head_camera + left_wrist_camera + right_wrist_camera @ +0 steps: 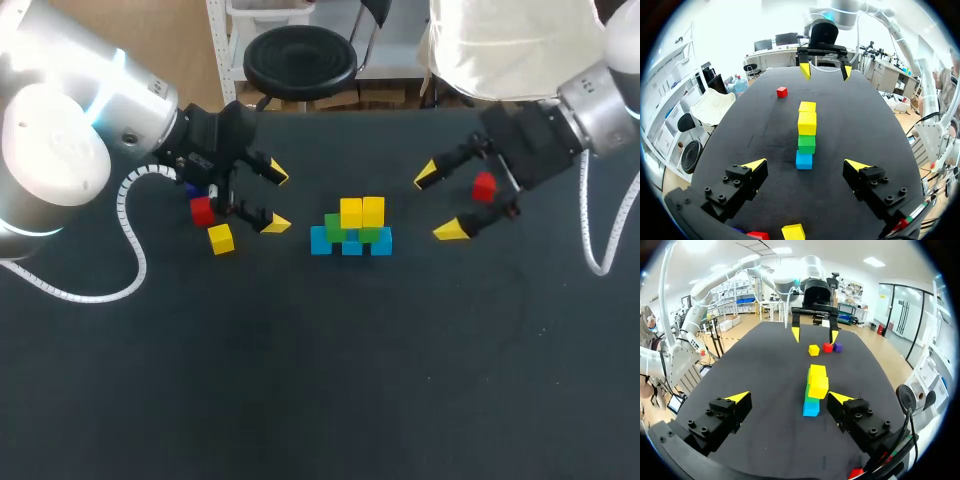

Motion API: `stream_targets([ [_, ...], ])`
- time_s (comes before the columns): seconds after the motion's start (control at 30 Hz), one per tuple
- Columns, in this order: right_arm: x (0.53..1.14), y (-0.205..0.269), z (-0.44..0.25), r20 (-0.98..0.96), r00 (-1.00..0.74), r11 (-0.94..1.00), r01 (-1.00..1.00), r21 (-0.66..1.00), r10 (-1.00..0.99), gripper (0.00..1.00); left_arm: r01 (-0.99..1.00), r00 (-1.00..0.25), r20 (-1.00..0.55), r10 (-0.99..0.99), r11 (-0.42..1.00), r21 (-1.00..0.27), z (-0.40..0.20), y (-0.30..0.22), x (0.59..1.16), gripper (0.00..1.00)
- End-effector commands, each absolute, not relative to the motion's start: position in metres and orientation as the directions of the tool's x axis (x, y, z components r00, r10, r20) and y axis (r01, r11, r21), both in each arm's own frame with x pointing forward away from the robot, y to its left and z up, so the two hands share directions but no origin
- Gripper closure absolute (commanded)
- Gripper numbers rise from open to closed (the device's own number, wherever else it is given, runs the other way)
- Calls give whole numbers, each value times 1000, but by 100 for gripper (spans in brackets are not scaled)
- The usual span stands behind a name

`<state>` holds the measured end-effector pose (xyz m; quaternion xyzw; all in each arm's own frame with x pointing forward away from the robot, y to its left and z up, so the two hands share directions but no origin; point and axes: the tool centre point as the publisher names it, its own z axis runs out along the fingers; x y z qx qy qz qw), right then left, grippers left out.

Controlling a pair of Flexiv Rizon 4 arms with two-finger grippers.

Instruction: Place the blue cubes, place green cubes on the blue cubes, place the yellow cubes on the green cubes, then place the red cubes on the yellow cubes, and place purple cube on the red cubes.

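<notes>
A small structure stands mid-table: blue cubes (350,245) at the base, green cubes (372,235) on them, two yellow cubes (361,212) on top. The left wrist view shows it end-on as blue (804,160), green (806,143), yellow (807,123). My left gripper (275,198) is open to its left, my right gripper (438,203) open to its right, both empty. Beside the left gripper lie a loose red cube (202,210), a yellow cube (221,238) and a purple cube (838,347), half hidden in the head view. Another red cube (484,186) lies behind the right fingers.
The black table (320,380) has wide bare room in front of the structure. A white coiled cable (130,250) trails from my left arm over the table's left side, and another cable (595,250) hangs by my right arm.
</notes>
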<state>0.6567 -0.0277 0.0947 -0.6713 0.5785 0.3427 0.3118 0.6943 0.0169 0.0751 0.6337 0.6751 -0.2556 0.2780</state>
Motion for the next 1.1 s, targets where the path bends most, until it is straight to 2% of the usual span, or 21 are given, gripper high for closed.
stream_targets([
  [0.03,655,-29,95,-822,96,-133,-991,-25,-562,0,998,-38,-704,709,65,11,74,18,693,0],
  [0.83,660,-51,107,-836,96,-122,-992,-35,-541,0,998,-38,-704,709,65,11,74,18,693,0],
  [0.93,660,-51,107,-836,96,-122,-992,-35,-541,0,983,-102,-696,711,180,40,73,50,700,0],
  [1.1,660,-51,107,-836,96,-122,-992,-35,-541,0,958,-163,-700,696,282,58,74,87,685,0],
])
